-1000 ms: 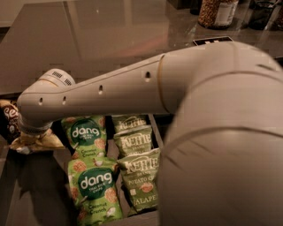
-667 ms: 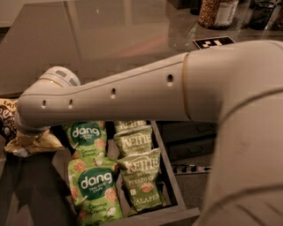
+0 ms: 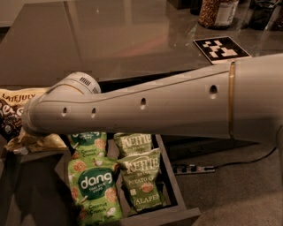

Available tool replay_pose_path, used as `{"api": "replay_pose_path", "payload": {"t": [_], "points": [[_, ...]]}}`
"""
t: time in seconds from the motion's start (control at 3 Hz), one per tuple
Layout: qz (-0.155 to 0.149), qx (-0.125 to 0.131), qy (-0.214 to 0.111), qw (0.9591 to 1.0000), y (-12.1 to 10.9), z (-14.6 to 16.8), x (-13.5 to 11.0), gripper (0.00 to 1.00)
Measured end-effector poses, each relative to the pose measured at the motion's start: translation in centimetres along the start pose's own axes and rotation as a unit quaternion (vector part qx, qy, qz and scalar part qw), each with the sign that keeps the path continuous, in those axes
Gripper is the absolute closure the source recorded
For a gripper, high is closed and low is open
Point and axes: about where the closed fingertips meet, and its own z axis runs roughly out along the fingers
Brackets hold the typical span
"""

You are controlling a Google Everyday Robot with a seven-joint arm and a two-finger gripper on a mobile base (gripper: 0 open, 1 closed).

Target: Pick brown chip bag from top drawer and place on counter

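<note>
The brown chip bag (image 3: 9, 115) hangs upright at the far left, its crumpled cream edge (image 3: 37, 142) pressed against the end of my arm. My gripper (image 3: 27, 134) is at the wrist's left end, mostly hidden under the grey forearm, shut on the bag and holding it above the left part of the top drawer (image 3: 171, 178). The drawer is pulled open below the arm. The glossy counter (image 3: 110, 39) stretches behind and above it.
Green "dang" bags (image 3: 95, 187) and pale green Kettle bags (image 3: 142, 178) lie in the drawer. A jar (image 3: 216, 12) and a black-and-white marker tag (image 3: 221, 48) sit at the counter's back right. A power strip (image 3: 192, 168) and cable lie on the floor at right.
The brown bag has come up at the wrist, with more of its face and cream edge showing. The forearm now lies more level, lower across the picture.
</note>
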Motion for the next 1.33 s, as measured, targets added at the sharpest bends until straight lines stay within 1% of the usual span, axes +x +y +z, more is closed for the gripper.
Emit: {"api": "replay_pose_path", "payload": {"t": [0.33,0.67,1.0,1.33], "points": [[0.000,-0.001,0.001,1.0000,0.1,0.0,0.0,1.00],[0.004,0.003,-0.012,0.9999,0.2,-0.6,-0.6,1.00],[0.008,0.030,-0.043,0.9986,1.4,-4.2,-2.6,1.00],[-0.001,0.075,-0.081,0.9939,4.1,-9.7,-5.8,1.00]]}}
